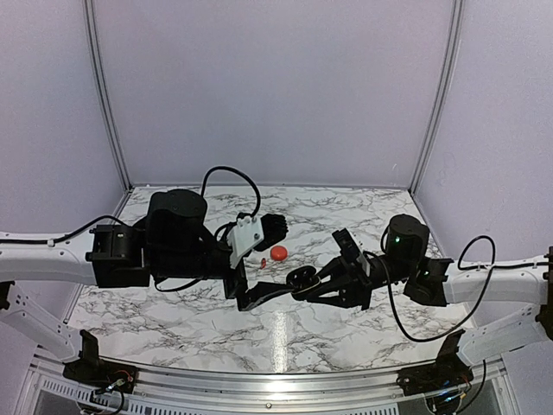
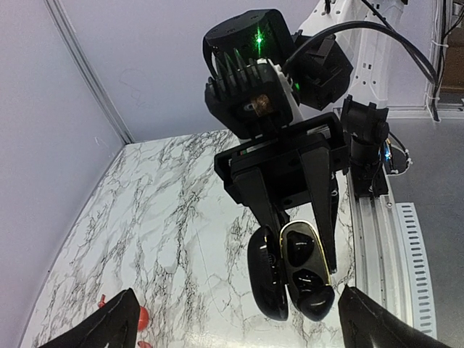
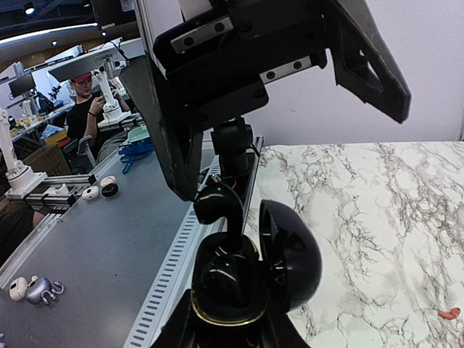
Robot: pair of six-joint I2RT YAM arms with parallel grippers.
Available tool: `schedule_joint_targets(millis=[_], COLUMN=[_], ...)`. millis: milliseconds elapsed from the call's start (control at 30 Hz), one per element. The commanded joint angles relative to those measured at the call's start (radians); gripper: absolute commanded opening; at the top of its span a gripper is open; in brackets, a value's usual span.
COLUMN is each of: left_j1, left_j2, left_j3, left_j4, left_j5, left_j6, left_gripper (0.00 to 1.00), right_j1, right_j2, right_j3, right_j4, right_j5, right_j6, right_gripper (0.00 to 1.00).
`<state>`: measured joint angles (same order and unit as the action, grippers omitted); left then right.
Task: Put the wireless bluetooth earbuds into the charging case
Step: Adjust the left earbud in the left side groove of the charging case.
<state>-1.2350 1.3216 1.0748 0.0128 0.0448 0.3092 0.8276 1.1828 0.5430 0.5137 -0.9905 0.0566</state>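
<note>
My right gripper (image 1: pixel 311 285) is shut on the oval black charging case (image 1: pixel 301 281) and holds it above the table with its lid open. In the right wrist view the case (image 3: pixel 230 279) stands between my fingers, lid (image 3: pixel 290 254) swung right. A black earbud (image 3: pixel 221 206) sticks up out of one pocket. The left wrist view shows the same case (image 2: pixel 301 257) with the earbud (image 2: pixel 317 301) at its lower end. My left gripper (image 1: pixel 272 259) is open, its fingers (image 2: pixel 98 330) spread wide on both sides of the case. A small red earbud (image 1: pixel 262 261) lies on the marble.
The round red case (image 1: pixel 278 252) sits on the marble table (image 1: pixel 173 311) behind the grippers, and red shows in the left wrist view (image 2: pixel 142 317). A red earbud (image 3: pixel 449 313) lies just left of the round red case. A slotted metal rail (image 2: pixel 377 239) runs along the near edge.
</note>
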Motion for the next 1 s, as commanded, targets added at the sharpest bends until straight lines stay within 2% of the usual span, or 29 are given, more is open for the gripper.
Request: schedule_joint_targets(millis=[0, 700, 833, 967], left_j1=[0.013, 0.025, 0.026, 0.026], left_j2=[0.017, 0.027, 0.033, 0.046], left_j3=[0.038, 0.039, 0.051, 0.059], left_j4=[-0.011, -0.040, -0.040, -0.040], left_j5=[-0.021, -0.038, -0.108, -0.101], left_j6=[-0.019, -0.023, -0.035, -0.055], left_gripper=[0.99, 0.99, 0.99, 0.99], right_j1=[0.015, 0.021, 0.022, 0.022], right_j2=[-0.005, -0.041, -0.047, -0.058], right_j3=[0.041, 0.047, 0.049, 0.046], right_j4=[-0.010, -0.006, -0.006, -0.005], right_j5=[-0.011, 0.023, 0.030, 0.052], right_j6=[-0.011, -0.015, -0.015, -0.017], right_gripper=[0.00, 0.00, 0.00, 0.00])
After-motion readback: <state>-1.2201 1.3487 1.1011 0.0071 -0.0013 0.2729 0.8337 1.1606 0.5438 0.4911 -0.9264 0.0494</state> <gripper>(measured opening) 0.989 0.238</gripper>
